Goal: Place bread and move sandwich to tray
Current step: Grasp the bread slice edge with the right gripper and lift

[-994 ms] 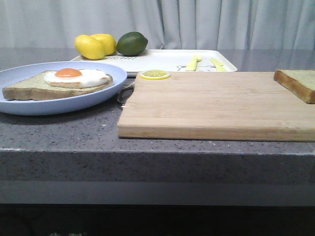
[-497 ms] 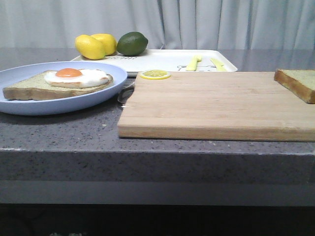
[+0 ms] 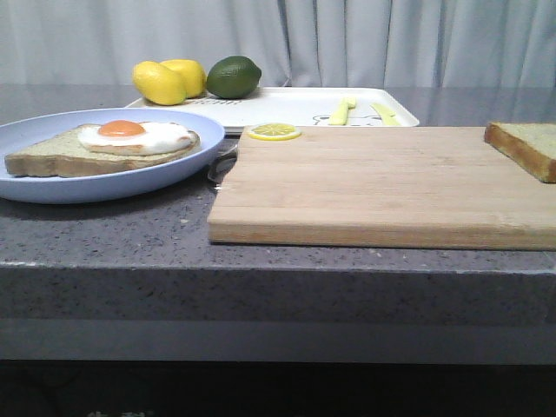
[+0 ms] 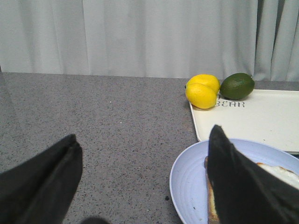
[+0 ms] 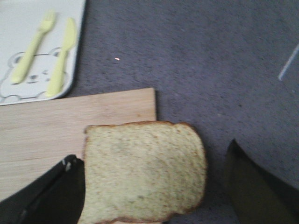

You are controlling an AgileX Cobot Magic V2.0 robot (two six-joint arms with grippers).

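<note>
The bread (image 3: 526, 146) lies on the right end of the wooden cutting board (image 3: 382, 187), partly over its edge. In the right wrist view my right gripper (image 5: 154, 186) is open above the bread (image 5: 145, 170), one finger on each side, not touching it. The sandwich (image 3: 104, 148), a toast slice with a fried egg, lies on the pale-blue plate (image 3: 104, 184) at the left. My left gripper (image 4: 142, 177) is open and empty over the counter beside the plate's (image 4: 191, 179) rim. The white tray (image 3: 287, 109) stands behind the board. Neither gripper shows in the front view.
Two lemons (image 3: 167, 80) and an avocado (image 3: 233, 76) sit at the tray's back left corner. A yellow fork (image 3: 341, 109) and knife (image 3: 385, 114) lie on the tray's right part. A lemon slice (image 3: 274, 131) rests at the board's far left corner. A curtain hangs behind.
</note>
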